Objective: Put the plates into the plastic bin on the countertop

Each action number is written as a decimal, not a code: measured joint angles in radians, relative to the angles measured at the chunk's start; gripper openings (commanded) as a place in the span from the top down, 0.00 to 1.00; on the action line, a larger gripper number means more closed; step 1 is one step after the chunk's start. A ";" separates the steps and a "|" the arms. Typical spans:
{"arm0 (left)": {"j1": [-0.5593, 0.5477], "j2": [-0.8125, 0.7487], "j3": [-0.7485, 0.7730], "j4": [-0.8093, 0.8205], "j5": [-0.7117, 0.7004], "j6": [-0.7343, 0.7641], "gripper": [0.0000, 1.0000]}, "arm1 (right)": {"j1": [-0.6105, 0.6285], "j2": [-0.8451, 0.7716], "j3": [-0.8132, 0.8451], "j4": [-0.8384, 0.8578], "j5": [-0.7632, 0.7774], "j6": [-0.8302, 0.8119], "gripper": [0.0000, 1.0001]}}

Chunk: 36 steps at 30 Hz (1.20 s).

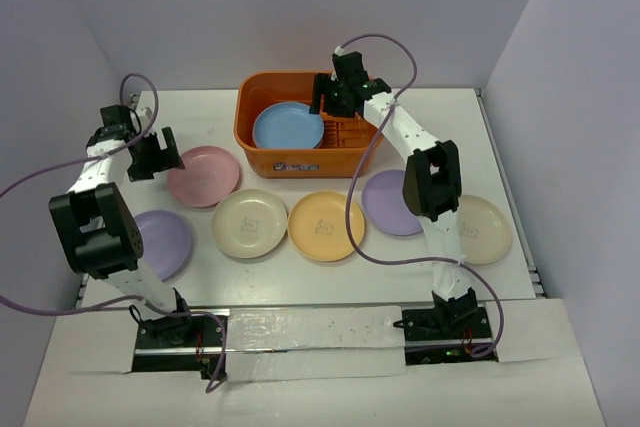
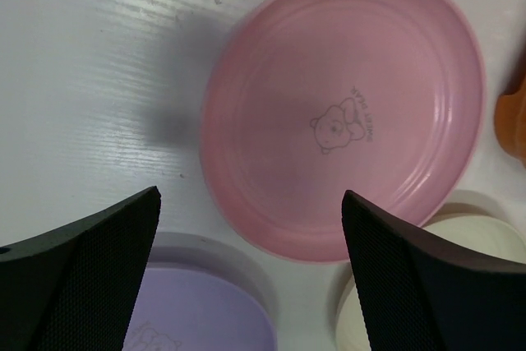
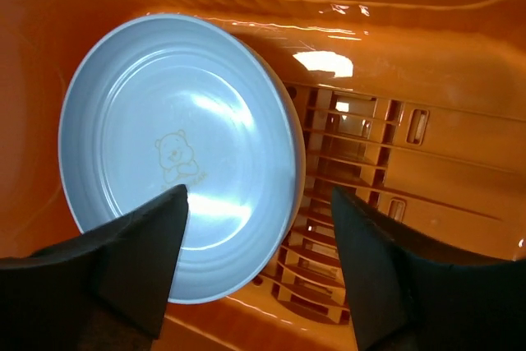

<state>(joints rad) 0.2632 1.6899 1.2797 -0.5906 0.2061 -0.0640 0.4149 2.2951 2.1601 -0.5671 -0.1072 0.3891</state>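
Observation:
The orange plastic bin (image 1: 300,162) stands at the back of the white countertop (image 1: 560,277). A blue plate (image 1: 288,127) lies in its left half, and it fills the left of the right wrist view as the blue plate (image 3: 164,145) on the ribbed bin (image 3: 427,55) floor. My right gripper (image 1: 328,99) hangs open over the bin; the right gripper (image 3: 259,195) straddles the plate's right rim without touching it. My left gripper (image 1: 170,157) is open just left of a pink plate (image 1: 203,176). In its wrist view the left gripper (image 2: 251,195) frames the pink plate (image 2: 345,113).
In front of the bin lie a lavender plate (image 1: 160,242), a cream plate (image 1: 250,223), a yellow-orange plate (image 1: 326,225), a second lavender plate (image 1: 390,202) and a cream plate (image 1: 485,230) partly under the right arm. White walls close in both sides.

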 measured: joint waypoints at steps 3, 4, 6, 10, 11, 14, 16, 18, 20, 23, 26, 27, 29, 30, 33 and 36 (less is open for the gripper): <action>0.002 0.051 0.000 0.003 -0.008 0.004 0.05 | 0.001 0.000 0.000 0.000 -0.011 -0.008 0.12; 0.003 0.064 0.000 0.005 -0.011 0.007 0.06 | 0.001 -0.001 0.000 0.001 -0.013 -0.012 0.11; 0.010 0.092 0.000 0.005 -0.015 0.015 0.07 | 0.003 -0.008 0.000 0.000 -0.016 -0.019 0.08; 0.023 0.154 0.004 0.013 -0.019 0.028 0.15 | 0.003 -0.059 -0.009 -0.001 -0.017 -0.047 0.04; 0.025 0.173 0.008 0.013 -0.017 0.030 0.19 | 0.002 -0.087 -0.017 0.000 -0.018 -0.057 0.01; 0.027 0.223 0.025 0.016 -0.008 0.046 0.28 | -0.007 -0.188 -0.047 -0.001 -0.022 -0.087 0.00; 0.027 0.247 0.037 0.017 -0.008 0.053 0.35 | -0.017 -0.265 -0.067 0.002 -0.029 -0.105 0.00; 0.027 0.257 0.048 0.026 -0.001 0.059 0.50 | -0.040 -0.346 -0.099 0.006 -0.035 -0.124 0.00; 0.027 0.269 0.058 0.032 0.004 0.065 0.56 | -0.076 -0.415 -0.134 0.016 -0.041 -0.141 0.00; 0.027 0.284 0.070 0.036 0.015 0.069 0.63 | -0.154 -0.502 -0.223 0.023 -0.044 -0.170 0.00; 0.027 0.291 0.075 0.038 0.026 0.070 0.74 | -0.241 -0.546 -0.315 0.010 -0.037 -0.189 0.00; 0.027 0.291 0.076 0.038 0.031 0.070 0.81 | -0.272 -0.551 -0.344 0.010 -0.033 -0.197 0.00; 0.028 0.292 0.078 0.037 0.048 0.067 0.96 | -0.322 -0.559 -0.409 0.002 -0.028 -0.209 0.00; 0.030 0.291 0.081 0.037 0.058 0.067 0.99 | -0.343 -0.560 -0.435 -0.007 -0.024 -0.216 0.00; 0.042 0.291 0.096 0.027 0.091 0.063 1.00 | -0.399 -0.560 -0.503 -0.026 -0.005 -0.237 0.00; 0.054 0.291 0.110 0.010 0.108 0.060 1.00 | -0.438 -0.566 -0.539 -0.040 0.002 -0.251 0.00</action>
<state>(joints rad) 0.3173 1.9808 1.3901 -0.5807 0.3137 -0.0038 -0.0234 1.7295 1.6215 -0.6073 -0.1057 0.1384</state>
